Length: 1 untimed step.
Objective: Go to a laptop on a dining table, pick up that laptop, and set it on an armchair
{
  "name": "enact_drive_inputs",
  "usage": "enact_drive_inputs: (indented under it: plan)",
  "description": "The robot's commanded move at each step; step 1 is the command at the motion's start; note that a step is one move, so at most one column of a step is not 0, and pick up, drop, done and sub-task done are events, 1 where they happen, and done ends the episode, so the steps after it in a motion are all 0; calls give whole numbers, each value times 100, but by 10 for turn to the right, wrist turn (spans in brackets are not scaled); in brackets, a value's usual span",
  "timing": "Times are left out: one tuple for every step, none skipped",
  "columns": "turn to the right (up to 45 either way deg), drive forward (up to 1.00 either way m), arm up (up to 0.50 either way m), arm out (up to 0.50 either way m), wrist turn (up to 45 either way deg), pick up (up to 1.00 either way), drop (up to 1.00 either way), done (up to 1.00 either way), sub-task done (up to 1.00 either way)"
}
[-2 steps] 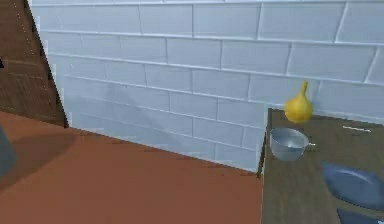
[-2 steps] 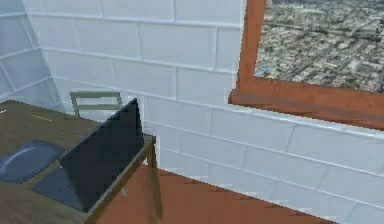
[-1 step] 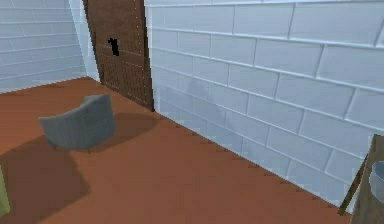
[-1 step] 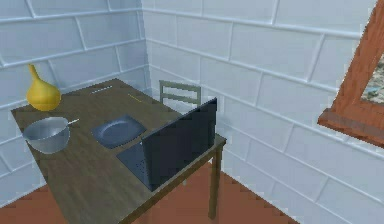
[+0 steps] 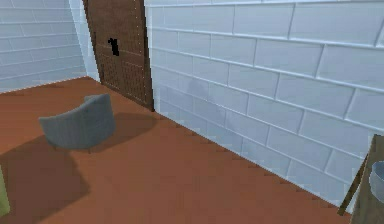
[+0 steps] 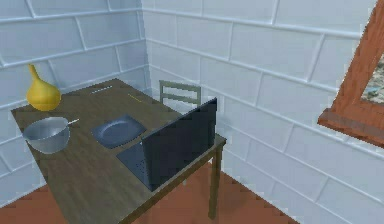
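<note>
Right, I'm finding the open black laptop [image 6: 181,146] sitting at the brown wooden dining table's [image 6: 82,172] near corner, lid along its edge; I cannot tell the claw's state.

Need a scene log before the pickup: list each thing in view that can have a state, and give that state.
laptop: open, lid raised, screen dark, standing on the dining table
door: closed
pot: upright on the table, contents cannot be told
plate: lying flat on the table, nothing on it
chair: upright at the table's far side
yellow vase: standing upright on the table
</note>
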Motion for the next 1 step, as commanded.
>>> enact_drive_inputs:
  plan:
    - [0, 0, 32, 0, 0, 0, 0, 0, 0]
